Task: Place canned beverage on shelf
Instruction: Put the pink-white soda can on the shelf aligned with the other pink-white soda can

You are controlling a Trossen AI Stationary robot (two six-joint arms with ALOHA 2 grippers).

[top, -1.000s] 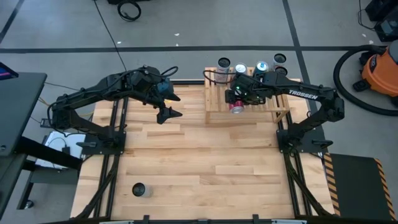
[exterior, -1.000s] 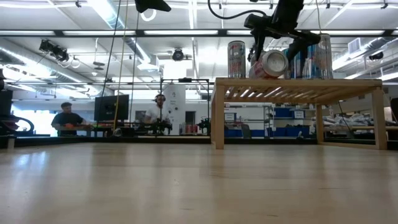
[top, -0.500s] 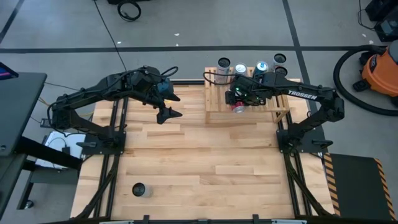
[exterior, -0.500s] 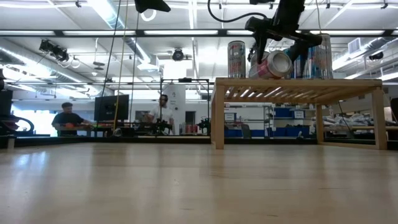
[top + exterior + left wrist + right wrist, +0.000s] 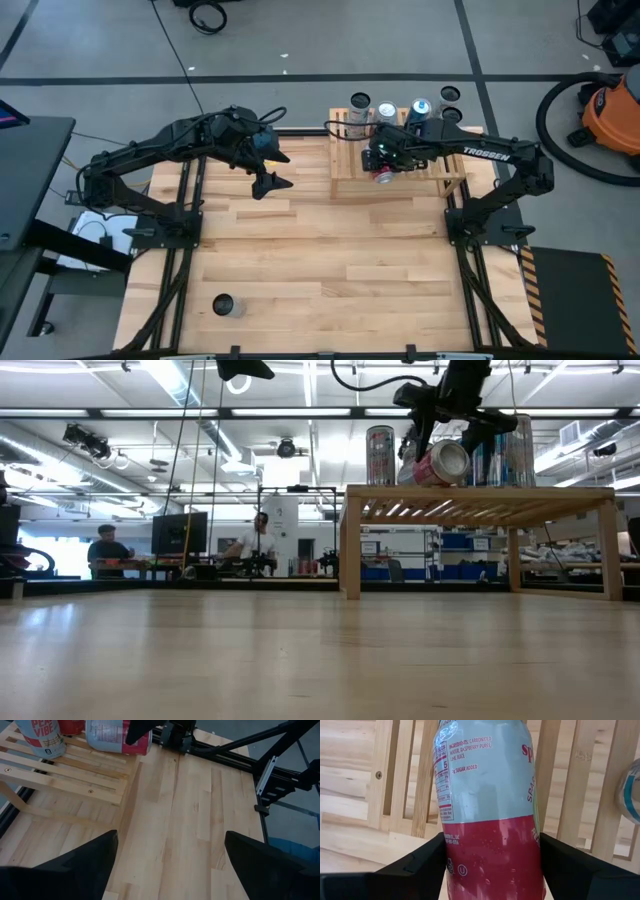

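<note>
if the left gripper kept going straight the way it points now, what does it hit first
Probably the bare table top; the left gripper is open and angled down at it, short of the shelf. Depth is unclear.

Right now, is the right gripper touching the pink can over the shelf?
Touching. In the right wrist view, both dark fingers press the sides of the pink can, with no gap; the right gripper holds it tilted.

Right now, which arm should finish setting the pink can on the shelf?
Right. Its pincer already grips the pink can, tilted over the shelf. The left pincer hangs open over the bare table, away from the shelf.
</note>
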